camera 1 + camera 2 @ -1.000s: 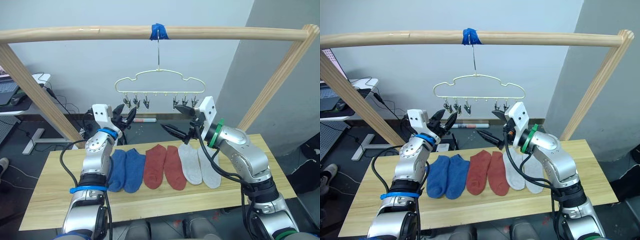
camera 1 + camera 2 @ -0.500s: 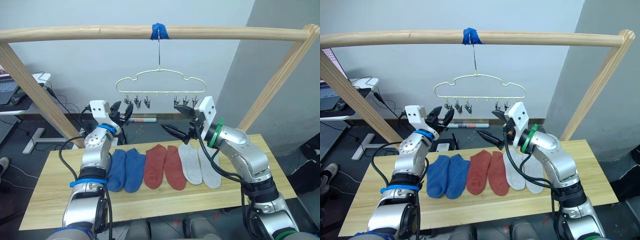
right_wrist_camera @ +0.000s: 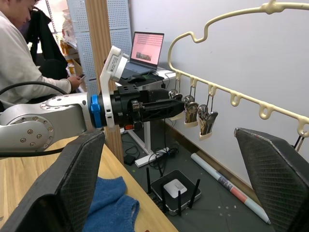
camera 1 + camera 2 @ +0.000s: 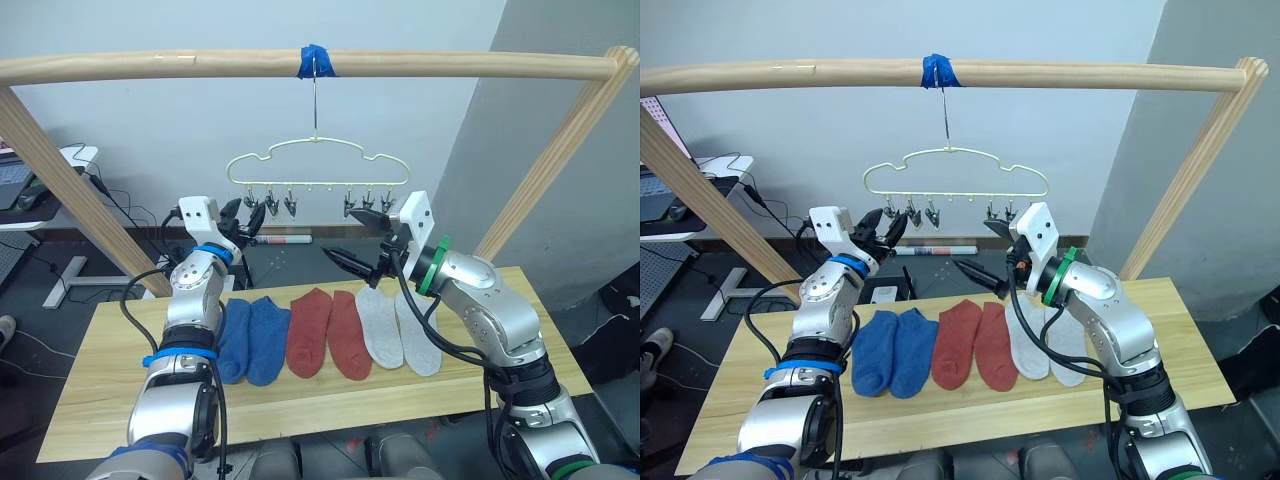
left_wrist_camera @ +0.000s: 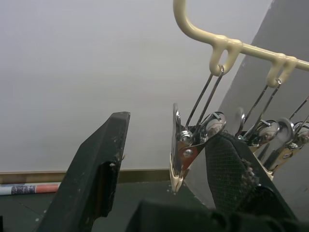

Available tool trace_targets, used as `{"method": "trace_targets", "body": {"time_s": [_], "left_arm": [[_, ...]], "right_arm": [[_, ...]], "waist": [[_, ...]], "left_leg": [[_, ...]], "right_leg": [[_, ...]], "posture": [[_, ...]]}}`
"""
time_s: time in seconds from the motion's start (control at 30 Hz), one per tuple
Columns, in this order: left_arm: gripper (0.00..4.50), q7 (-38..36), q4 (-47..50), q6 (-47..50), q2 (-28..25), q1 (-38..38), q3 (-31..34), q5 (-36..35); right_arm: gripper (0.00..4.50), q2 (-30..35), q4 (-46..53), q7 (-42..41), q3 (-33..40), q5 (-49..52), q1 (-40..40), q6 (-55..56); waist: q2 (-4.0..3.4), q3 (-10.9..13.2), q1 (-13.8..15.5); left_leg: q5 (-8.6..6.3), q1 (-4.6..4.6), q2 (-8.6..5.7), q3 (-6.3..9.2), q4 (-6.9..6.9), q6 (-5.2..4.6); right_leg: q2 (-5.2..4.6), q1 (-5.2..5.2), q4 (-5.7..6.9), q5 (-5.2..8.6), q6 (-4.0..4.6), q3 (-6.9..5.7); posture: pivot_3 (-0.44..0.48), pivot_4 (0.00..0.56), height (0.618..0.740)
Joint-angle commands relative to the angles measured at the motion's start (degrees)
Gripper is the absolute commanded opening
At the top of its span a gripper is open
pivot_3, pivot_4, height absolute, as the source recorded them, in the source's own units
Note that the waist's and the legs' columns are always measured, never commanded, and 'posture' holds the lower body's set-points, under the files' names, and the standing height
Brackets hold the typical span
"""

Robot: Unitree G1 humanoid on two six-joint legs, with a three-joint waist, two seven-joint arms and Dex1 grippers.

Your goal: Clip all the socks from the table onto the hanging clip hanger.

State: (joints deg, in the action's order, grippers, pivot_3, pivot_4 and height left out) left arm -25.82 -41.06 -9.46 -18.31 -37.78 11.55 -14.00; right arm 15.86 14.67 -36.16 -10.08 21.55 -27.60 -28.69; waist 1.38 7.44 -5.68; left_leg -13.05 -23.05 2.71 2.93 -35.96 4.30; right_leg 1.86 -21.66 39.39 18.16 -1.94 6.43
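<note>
Socks, six short knit ankle pieces in blue, brick red and light grey, lie flat on the pale plank table; soft, light, limp, best pinched at the cuff. Left gripper gapes around a metal clip of the cream-yellow wire clip hanger; right gripper wide, empty.

We list by colour: socks in three pairs, blue, brick red and light grey, all plain. Table: pale wood planks. Clip hanger: cream-yellow wire with silver metal clips. Rail: light wood with a blue tape band. Gripper fingers: black. We note blue bands on the left arm, green rings on the right.
</note>
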Motion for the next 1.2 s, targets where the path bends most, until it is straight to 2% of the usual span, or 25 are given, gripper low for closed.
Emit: {"method": "trace_targets", "body": {"time_s": [0.03,0.1,0.23,0.33,0.37,0.57,0.67,0.77,0.87,0.97,1.03,1.2], "left_arm": [[2.72,-0.4,1.0,-1.8,0.2,-1.9,0.3,-0.1],[2.72,-0.3,0.9,-2.0,0.4,-2.1,0.3,-0.1],[1.9,-0.6,1.0,-2.3,0.7,-2.3,0.5,-0.5],[0.97,-0.9,1.4,-2.3,0.9,-2.3,0.5,-0.7],[0.78,-1.0,1.4,-2.3,0.9,-2.3,0.5,-0.7],[0.12,-1.2,1.8,-2.2,0.9,-2.1,0.5,-0.6],[0.07,-0.8,3.2,-1.6,0.6,-1.3,0.4,-0.4],[0.07,-1.8,7.5,2.8,-2.0,1.3,-0.5,0.5],[0.07,-3.9,11.9,7.9,-3.7,3.6,-1.2,-0.4],[0.07,-5.0,16.3,11.9,-4.8,5.4,-1.3,-1.7],[0.07,-6.2,18.7,14.3,-5.8,6.4,-0.9,-2.6],[0.07,-6.3,21.2,16.8,-6.4,7.6,-0.1,-3.2]], "right_arm": [[4.5,0.2,2.2,0.1,1.4,0.6,-1.0,0.4],[4.5,0.2,2.2,0.1,1.4,0.6,-0.9,0.4],[4.5,0.1,2.3,0.0,1.3,0.7,-0.9,0.3],[4.5,0.1,2.2,0.1,1.3,0.7,-0.8,0.3],[4.5,0.1,2.2,0.1,1.2,0.7,-0.8,0.3],[4.5,0.1,1.9,0.1,1.0,0.4,-0.1,0.5],[4.5,0.6,0.7,1.2,0.9,-1.1,2.2,0.8],[4.5,4.7,-7.8,7.5,0.5,-9.9,10.6,1.5],[4.5,6.4,-14.7,9.6,1.7,-12.5,14.1,2.4],[4.5,6.5,-21.6,10.9,2.2,-14.4,13.4,3.7],[4.5,6.0,-28.9,11.7,2.4,-15.8,11.5,4.9],[4.5,3.7,-40.0,11.6,2.7,-17.0,7.6,7.5]], "waist": [[-0.01,0.0,0.0],[-0.01,0.0,0.0],[0.0,0.0,-0.1],[-0.01,0.0,-0.1],[-0.01,0.0,-0.1],[-0.01,0.1,-0.4],[-0.01,0.1,-0.6],[0.01,0.1,-0.3],[-0.11,0.4,-0.1],[-0.44,0.9,-0.6],[-0.33,1.1,-1.0],[-0.22,1.5,-0.9]], "left_leg": [[0.0,0.0,0.0,0.0,0.0,0.0],[0.0,0.0,0.0,0.0,0.0,0.0],[0.0,0.0,0.0,0.0,0.0,0.0],[0.0,0.0,0.0,0.0,0.0,0.0],[0.0,0.0,0.0,0.0,0.0,0.0],[0.0,0.0,0.0,0.0,0.0,0.0],[0.0,0.0,0.0,0.0,0.0,0.0],[0.0,0.03,0.02,0.14,0.01,0.0],[-0.01,0.01,-0.03,0.1,0.03,0.01],[0.0,0.1,-0.02,0.0,0.02,0.0],[0.0,0.19,-0.01,0.0,0.01,-0.01],[0.02,0.26,0.01,0.03,-0.03,0.0]], "right_leg": [[0.0,0.0,0.0,0.0,0.0,0.0],[0.0,0.0,0.01,0.0,0.0,0.0],[0.0,0.0,0.0,0.0,0.0,0.0],[0.0,0.0,0.0,0.0,0.0,0.0],[0.0,0.0,0.0,0.0,0.0,0.0],[0.0,0.0,0.01,0.0,0.0,0.0],[0.0,0.0,0.01,0.0,0.0,0.0],[-0.01,0.19,-0.16,0.0,-0.01,-0.14],[-0.13,0.25,-0.33,0.0,0.0,-0.18],[-0.08,0.23,-0.24,0.0,0.0,-0.01],[-0.02,0.24,-0.1,0.14,-0.24,0.02],[0.02,0.24,0.13,0.15,-0.26,0.01]], "posture": [[-0.108,0.126,0.74],[-0.108,0.127,0.74],[-0.108,0.127,0.74],[-0.109,0.13,0.74],[-0.109,0.13,0.74],[-0.109,0.13,0.74],[-0.092,0.136,0.74],[-0.085,0.141,0.74],[-0.076,0.145,0.74],[-0.069,0.148,0.74],[-0.063,0.148,0.74],[-0.053,0.147,0.74]]}}
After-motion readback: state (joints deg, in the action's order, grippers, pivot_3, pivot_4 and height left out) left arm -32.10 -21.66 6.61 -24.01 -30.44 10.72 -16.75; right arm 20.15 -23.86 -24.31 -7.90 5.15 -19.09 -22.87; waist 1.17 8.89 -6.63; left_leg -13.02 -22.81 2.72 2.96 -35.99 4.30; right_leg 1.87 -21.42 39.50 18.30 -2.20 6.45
